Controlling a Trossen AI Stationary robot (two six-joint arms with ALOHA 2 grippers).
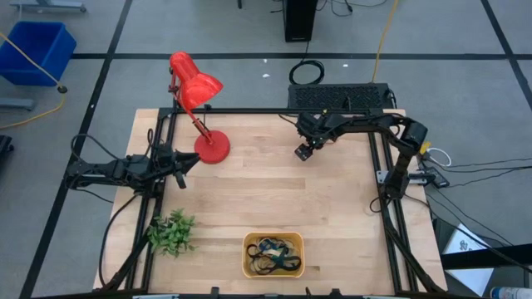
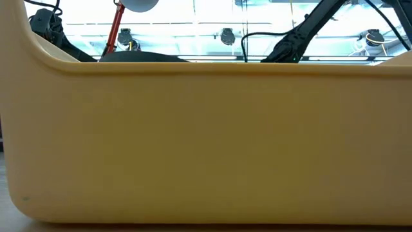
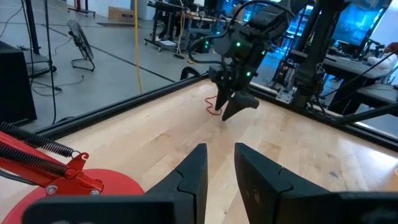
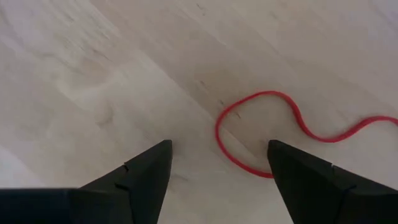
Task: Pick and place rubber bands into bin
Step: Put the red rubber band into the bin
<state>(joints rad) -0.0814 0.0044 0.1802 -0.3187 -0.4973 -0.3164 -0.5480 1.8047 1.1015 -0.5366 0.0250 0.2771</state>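
Note:
A red rubber band (image 4: 261,134) lies flat on the wooden table (image 1: 274,199) as a loose open loop; it also shows in the left wrist view (image 3: 213,106). My right gripper (image 4: 217,146) is open just above it at the table's far right (image 1: 303,153), fingers pointing down, the loop between and beyond its fingertips. The orange-yellow bin (image 1: 273,255) stands at the near edge and holds several dark, blue and green rubber bands (image 1: 271,253). Its wall (image 2: 206,142) fills the low view. My left gripper (image 3: 221,152) is open a little and empty, beside the lamp's base (image 1: 213,148).
A red desk lamp (image 1: 198,87) stands at the far left. A small green plant (image 1: 172,232) sits at the near left. A black frame rail (image 1: 249,110) runs along the far edge, with a black box (image 1: 337,97) behind it. Bare wood lies between the grippers and the bin.

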